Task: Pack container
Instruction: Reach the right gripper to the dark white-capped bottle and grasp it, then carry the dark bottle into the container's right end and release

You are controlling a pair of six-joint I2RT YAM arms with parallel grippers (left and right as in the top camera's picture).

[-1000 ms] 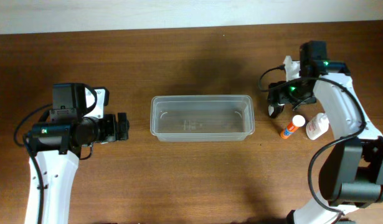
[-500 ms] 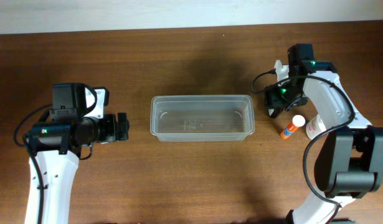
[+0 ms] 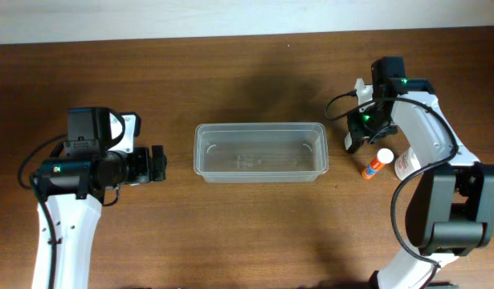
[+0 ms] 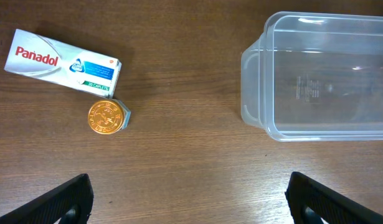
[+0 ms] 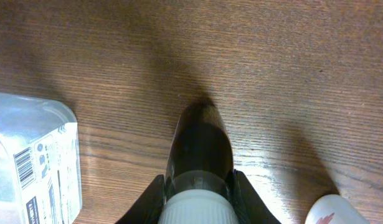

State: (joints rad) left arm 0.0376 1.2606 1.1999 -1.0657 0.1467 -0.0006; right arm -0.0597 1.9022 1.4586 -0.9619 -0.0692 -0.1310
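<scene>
Gripped dark, white-capped bottle (image 5: 200,143) in R gripper (image 5: 198,186), jaws clenched, nr clear rectangular plastic container (image 4: 253,93). Hung L gripper (image 4: 190,183) w/ jaws released, wide apart.

Left gripper (image 4: 188,190) spread wide, right gripper (image 5: 198,190) clamping bottle (image 5: 200,143).

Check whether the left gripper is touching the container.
Apart. The overhead view shows a strip of table between the left gripper and the nearest end of the container.
</scene>
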